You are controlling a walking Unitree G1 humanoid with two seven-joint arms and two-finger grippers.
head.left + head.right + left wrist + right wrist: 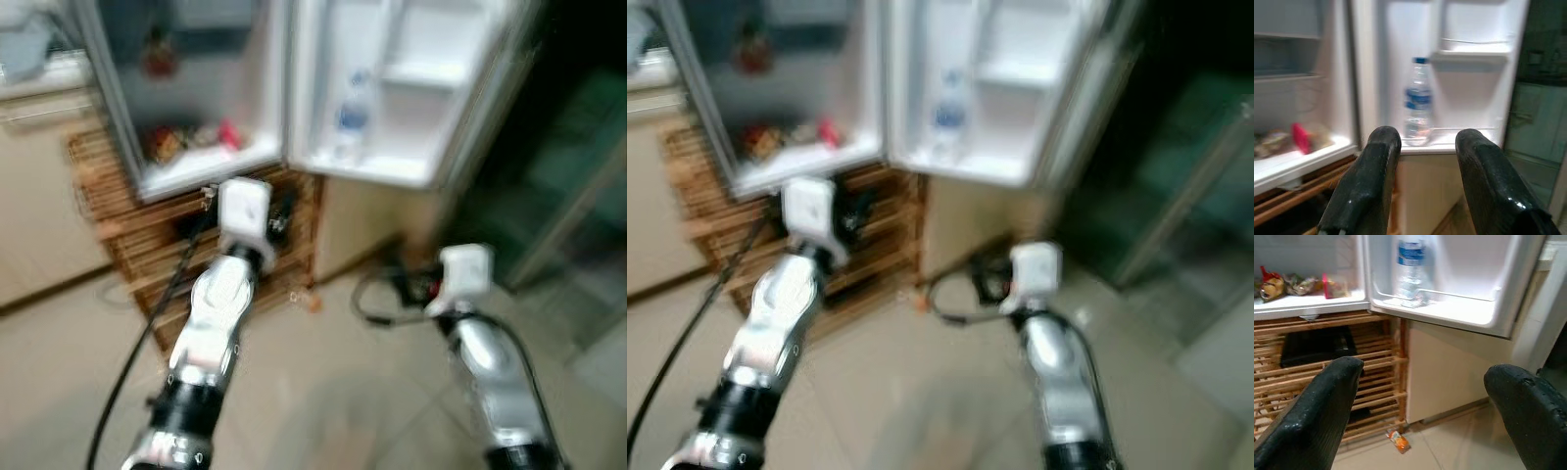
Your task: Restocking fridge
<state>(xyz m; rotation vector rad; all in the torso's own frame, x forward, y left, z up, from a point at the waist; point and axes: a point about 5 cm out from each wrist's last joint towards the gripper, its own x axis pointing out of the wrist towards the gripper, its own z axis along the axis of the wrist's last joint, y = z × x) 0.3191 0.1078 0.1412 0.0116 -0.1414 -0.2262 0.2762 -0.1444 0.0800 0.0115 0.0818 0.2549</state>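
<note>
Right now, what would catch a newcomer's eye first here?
The open fridge door, with a lone water bottle upright on its bottom shelf. Beside it, the fridge compartment's floor holds packaged food, including a red packet. Below stands a wooden slatted rack, with a small orange item on the tiles at its foot.

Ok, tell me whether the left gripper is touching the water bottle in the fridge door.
Apart. The left wrist view shows the left gripper open, with the water bottle standing well beyond it on the door shelf.
</note>
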